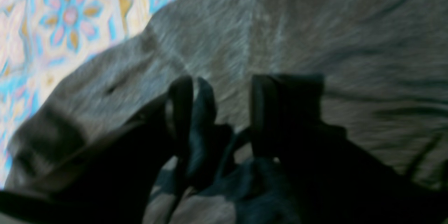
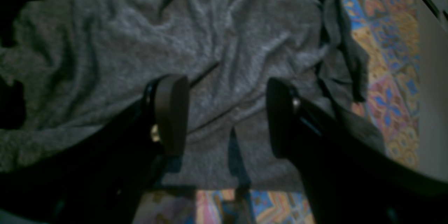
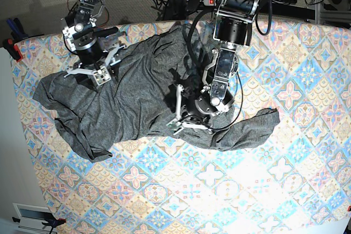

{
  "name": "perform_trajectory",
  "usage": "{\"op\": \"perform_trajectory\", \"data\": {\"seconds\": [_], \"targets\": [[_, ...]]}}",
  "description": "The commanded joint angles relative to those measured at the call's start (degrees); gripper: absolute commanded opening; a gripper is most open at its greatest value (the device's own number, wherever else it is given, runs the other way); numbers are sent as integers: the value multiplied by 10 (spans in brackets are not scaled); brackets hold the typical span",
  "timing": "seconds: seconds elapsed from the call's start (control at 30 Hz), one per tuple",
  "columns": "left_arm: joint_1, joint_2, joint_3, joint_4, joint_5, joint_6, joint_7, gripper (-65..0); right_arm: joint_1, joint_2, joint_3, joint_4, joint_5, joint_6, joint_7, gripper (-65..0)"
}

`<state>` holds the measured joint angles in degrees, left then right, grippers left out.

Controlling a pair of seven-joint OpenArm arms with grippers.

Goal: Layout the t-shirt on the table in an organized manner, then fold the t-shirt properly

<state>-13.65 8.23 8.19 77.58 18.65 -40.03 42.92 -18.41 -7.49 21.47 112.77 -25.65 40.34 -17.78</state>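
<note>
Left gripper [image 1: 224,87] part-open, fingers above t-shirt [image 1: 297,24] fold; right gripper [image 2: 227,112] wide, empty.

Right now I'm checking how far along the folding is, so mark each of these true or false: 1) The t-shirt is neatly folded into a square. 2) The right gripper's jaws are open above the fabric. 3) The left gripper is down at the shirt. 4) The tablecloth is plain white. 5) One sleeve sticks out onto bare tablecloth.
1) False. The t-shirt lies crumpled and spread, not folded.
2) True. The right gripper has its jaws apart, with nothing between them.
3) False. The left gripper hovers above the shirt's middle; whether it pinches cloth is too blurred to tell.
4) False. The table has a pastel floral tile cloth.
5) True. A sleeve reaches past the left gripper.
</note>
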Motion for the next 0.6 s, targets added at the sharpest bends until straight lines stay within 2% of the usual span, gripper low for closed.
{"op": "perform_trajectory", "data": {"seconds": [0.0, 0.27, 0.43, 0.5, 0.57], "targets": [[-9, 8, 2, 7, -9, 0, -10, -409, 3, 1, 0, 10, 6, -3, 13, -317], [-17, 8, 1, -75, -8, 0, -23, -411, 5, 1, 2, 3, 6, -3, 13, -317], [-14, 8, 0, -81, -5, 0, -39, -420, 4, 1, 3, 3, 6, -3, 14, -317], [-14, 8, 0, -81, -5, 0, -39, -460, 3, 1, 4, 3, 6, -3, 14, -317], [-16, 8, 0, -81, -6, 0, -39, -539, 3, 1, 4, 3, 6, -3, 14, -317]]}}
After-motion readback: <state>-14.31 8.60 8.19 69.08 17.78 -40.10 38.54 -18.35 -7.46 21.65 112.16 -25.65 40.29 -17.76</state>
